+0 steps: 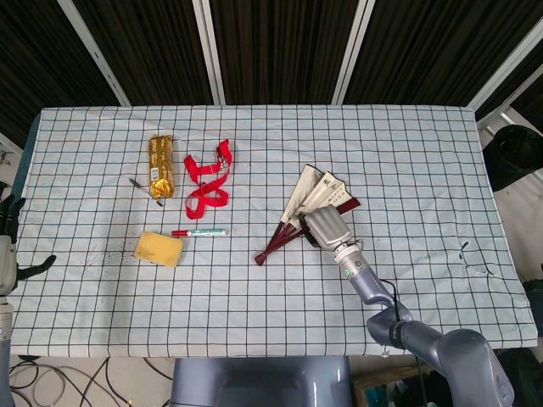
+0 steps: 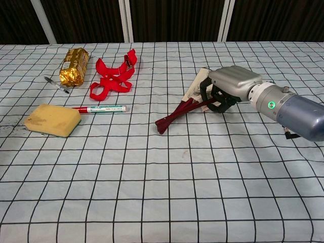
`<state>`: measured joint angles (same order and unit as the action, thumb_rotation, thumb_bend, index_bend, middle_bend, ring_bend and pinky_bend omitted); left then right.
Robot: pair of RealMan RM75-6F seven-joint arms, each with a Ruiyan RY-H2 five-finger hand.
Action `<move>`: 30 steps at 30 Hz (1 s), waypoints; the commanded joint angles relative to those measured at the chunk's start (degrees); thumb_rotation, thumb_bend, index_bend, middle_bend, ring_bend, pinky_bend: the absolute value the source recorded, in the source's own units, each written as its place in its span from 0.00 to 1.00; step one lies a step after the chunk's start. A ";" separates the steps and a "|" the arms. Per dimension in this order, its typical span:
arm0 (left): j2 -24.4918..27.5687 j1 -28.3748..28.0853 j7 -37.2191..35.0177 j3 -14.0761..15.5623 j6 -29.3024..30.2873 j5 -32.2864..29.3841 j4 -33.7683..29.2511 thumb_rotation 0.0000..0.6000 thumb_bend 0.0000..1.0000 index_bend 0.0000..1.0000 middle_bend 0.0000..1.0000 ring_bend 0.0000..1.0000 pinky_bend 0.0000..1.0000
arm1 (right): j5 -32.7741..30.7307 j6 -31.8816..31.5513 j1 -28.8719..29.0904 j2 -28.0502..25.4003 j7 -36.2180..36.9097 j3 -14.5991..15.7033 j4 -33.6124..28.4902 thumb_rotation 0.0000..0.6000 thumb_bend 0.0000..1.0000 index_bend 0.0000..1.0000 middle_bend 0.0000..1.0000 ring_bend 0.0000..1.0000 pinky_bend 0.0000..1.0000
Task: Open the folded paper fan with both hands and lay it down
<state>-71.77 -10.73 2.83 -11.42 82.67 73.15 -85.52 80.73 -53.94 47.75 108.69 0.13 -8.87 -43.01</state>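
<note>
The paper fan (image 1: 306, 194) lies partly spread on the checked cloth right of centre. Its dark red ribs (image 2: 174, 115) run down-left to the pivot end. My right hand (image 1: 327, 227) sits on the fan's near side, fingers curled down around a red rib (image 2: 230, 86), and hides part of the paper. My left hand (image 1: 10, 246) hangs at the table's far left edge with fingers apart, holding nothing, and is far from the fan; the chest view does not show it.
Left of the fan lie a red strap (image 1: 208, 178), a gold foil packet (image 1: 160, 165), a small dark pen (image 1: 144, 188), a red-and-white marker (image 1: 199, 232) and a yellow sponge (image 1: 159, 249). A black object (image 1: 517, 157) stands beyond the right table edge.
</note>
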 commanded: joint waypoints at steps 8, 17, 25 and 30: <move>0.02 0.10 -0.11 0.00 0.25 0.13 -0.10 1.00 0.00 0.02 0.00 0.00 0.00 | 0.11 -0.20 -0.34 -0.11 -0.11 0.12 -0.30 1.00 0.44 0.65 0.82 0.88 0.67; -0.03 0.11 -0.05 -0.07 0.36 0.11 -0.14 1.00 0.00 0.02 0.00 0.00 0.00 | -0.02 -0.39 -0.39 -0.31 -0.37 -0.20 -0.95 1.00 0.44 0.65 0.82 0.88 0.67; -0.07 0.10 0.06 -0.08 0.24 -0.05 -0.07 1.00 0.00 0.02 0.00 0.00 0.00 | 0.10 -0.28 -0.28 -0.42 -0.28 -0.24 -1.17 1.00 0.45 0.65 0.82 0.88 0.67; -0.07 0.11 0.20 -0.10 0.10 -0.27 -0.27 1.00 0.00 0.02 0.00 0.00 0.00 | 0.18 -0.69 0.00 -0.86 0.56 -0.75 -2.00 1.00 0.47 0.67 0.82 0.88 0.67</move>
<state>-71.84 -10.63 3.01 -11.52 82.79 72.90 -85.79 80.91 -54.48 47.67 107.96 0.48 -9.45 -44.78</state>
